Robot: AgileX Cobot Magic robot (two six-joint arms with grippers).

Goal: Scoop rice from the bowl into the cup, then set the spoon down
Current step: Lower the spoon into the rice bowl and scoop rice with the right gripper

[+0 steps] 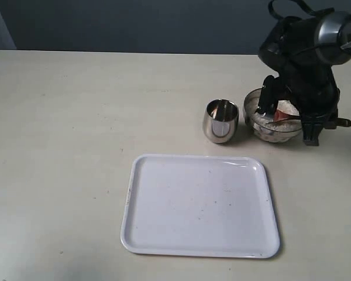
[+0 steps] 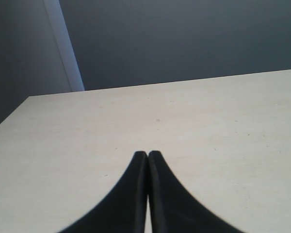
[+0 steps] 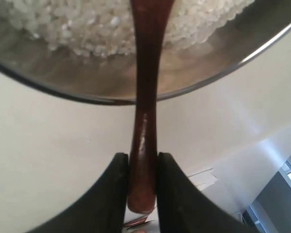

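The steel bowl (image 1: pixel 273 130) stands at the right rear of the table, and the right arm partly hides it. White rice (image 3: pixel 111 24) heaps inside the bowl (image 3: pixel 194 77). My right gripper (image 3: pixel 142 156) is shut on the handle end of the dark reddish-brown spoon (image 3: pixel 144 97); the handle crosses the bowl's rim and its head reaches into the rice, out of sight. In the exterior view the right gripper (image 1: pixel 286 114) hangs over the bowl. The small steel cup (image 1: pixel 220 120) stands just left of the bowl. My left gripper (image 2: pixel 148 154) is shut on nothing, over bare table.
A white rectangular tray (image 1: pixel 164 234) lies in front of the cup and bowl, toward the table's near edge. The pale tabletop (image 1: pixel 64 146) stretches to the left. A dark wall rises behind the table's far edge.
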